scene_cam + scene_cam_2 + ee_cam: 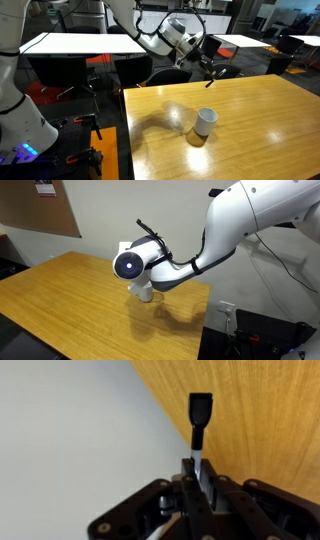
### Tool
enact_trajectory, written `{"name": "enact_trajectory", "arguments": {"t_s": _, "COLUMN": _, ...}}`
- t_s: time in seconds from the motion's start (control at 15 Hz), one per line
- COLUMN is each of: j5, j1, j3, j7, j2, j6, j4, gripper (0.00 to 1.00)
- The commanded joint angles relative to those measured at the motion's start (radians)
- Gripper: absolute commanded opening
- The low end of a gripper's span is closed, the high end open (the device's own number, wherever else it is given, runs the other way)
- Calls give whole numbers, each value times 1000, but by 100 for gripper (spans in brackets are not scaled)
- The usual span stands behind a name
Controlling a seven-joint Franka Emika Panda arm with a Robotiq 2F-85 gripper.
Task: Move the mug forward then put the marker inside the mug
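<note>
The white mug (205,122) stands upright on the wooden table (265,130), near its middle. My gripper (207,62) hangs in the air above and behind the mug, over the table's far edge. In the wrist view the gripper (197,463) is shut on the marker (200,415), a thin dark stick whose black capped end pokes out past the fingertips. Below it lie the table's edge and the grey wall; the mug is out of that view. In an exterior view the arm's wrist (130,265) covers most of the mug (146,293).
White tables (80,42) and dark chairs (170,75) stand behind the wooden table. The robot's white base (20,110) is beside the table's edge. A cork board (40,210) hangs on the wall. Cables and gear (265,335) lie past the table's end.
</note>
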Motion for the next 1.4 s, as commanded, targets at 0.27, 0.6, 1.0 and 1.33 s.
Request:
{"name": "enact_trajectory", "arguments": {"t_s": 0.27, "j5": -157, "j1": -28, "j3": 106, "j7": 214, "j2": 14, "j6": -270, "j4": 29, "gripper": 3}}
{"name": "enact_trajectory", "arguments": {"t_s": 0.6, "j5": -175, "j1": -57, "j3": 153, "j7": 237, "j2": 15, "j6": -362, "j4": 30, "gripper": 3}}
{"name": "enact_trajectory", "arguments": {"t_s": 1.0, "j5": -166, "j1": -86, "j3": 180, "j7": 215, "j2": 7, "j6": -346, "j4": 14, "gripper": 12}}
{"name": "enact_trajectory", "arguments": {"t_s": 1.33, "j5": -207, "j1": -71, "j3": 177, "j7": 401, "j2": 16, "j6": -376, "j4": 7, "gripper": 3}}
